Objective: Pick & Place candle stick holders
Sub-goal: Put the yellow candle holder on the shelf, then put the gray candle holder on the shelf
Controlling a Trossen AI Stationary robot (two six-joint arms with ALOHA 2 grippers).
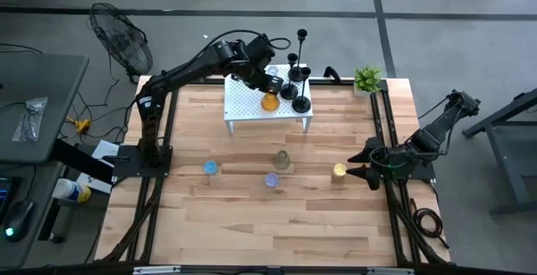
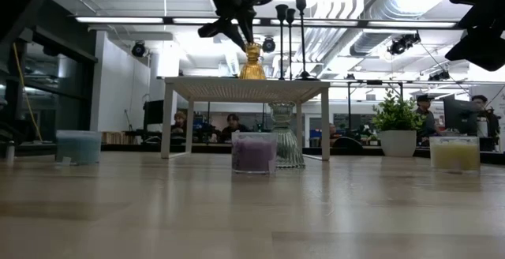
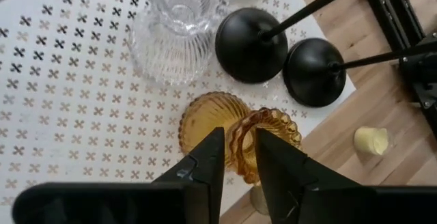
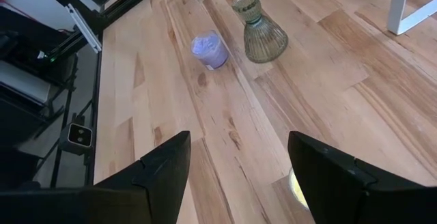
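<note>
Three black candlesticks [image 1: 296,78] stand on white perforated stand [image 1: 252,106] beside amber holder [image 1: 269,102]; my left gripper [image 3: 239,157] straddles its rim, barely parted. Right gripper [image 4: 239,159] spread over wood table [image 1: 252,216].

Three slim black metal candlesticks [image 1: 300,74], two ribbed glass holders on the white stand, amber [image 1: 269,101] and clear [image 3: 179,29]; one greenish ribbed holder [image 1: 282,160]; three coloured candle jars; one potted plant [image 1: 367,80].

No readable text, labels, brands, numbers or signs in any view; nothing legible on the table, the arms or the room behind.
</note>
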